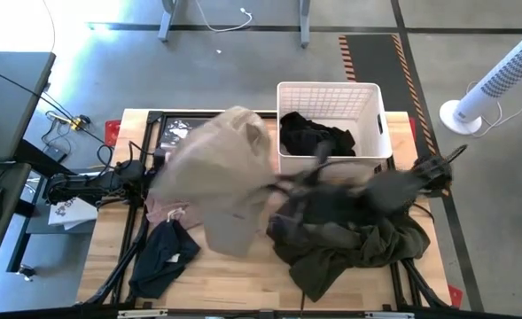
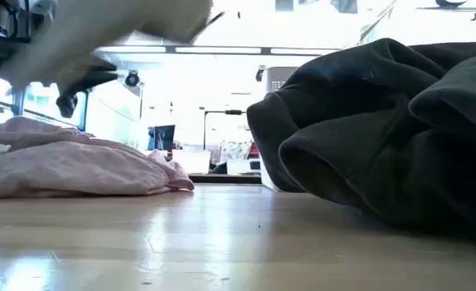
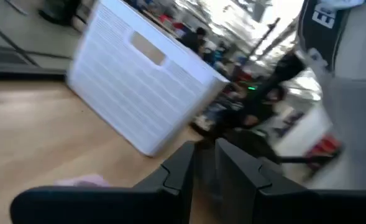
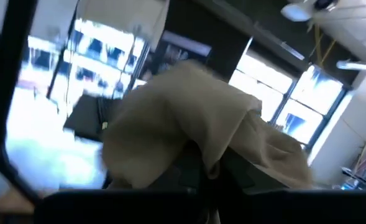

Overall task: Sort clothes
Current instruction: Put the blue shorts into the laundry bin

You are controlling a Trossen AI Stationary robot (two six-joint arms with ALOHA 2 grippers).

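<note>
A beige garment [image 1: 225,177] is up in the air over the table's middle left, blurred; it also shows in the low view [image 2: 116,32]. My right gripper [image 1: 276,186] reaches in from the right and is shut on it. My left gripper [image 3: 204,171] is at the left, under the beige cloth, with its fingers close together and nothing between them. A pink garment [image 1: 165,211] lies flat on the table below the beige one. A navy garment [image 1: 163,252] lies near the front left. A dark olive garment [image 1: 358,239] is heaped at the front right. A black garment [image 1: 314,135] lies in the basket. My right gripper pinches a bunched fold of the beige garment [image 4: 215,158] between its two fingers, coming from the table's right side. The cloth billows out beyond the fingers, slack. In the low view it hangs clear of the table.
A white lattice basket [image 1: 331,93] stands at the back right of the table, also in the left wrist view [image 3: 139,93]. A dark flat book [image 1: 179,128] lies at the back left. Bare wood shows along the front edge [image 1: 243,283].
</note>
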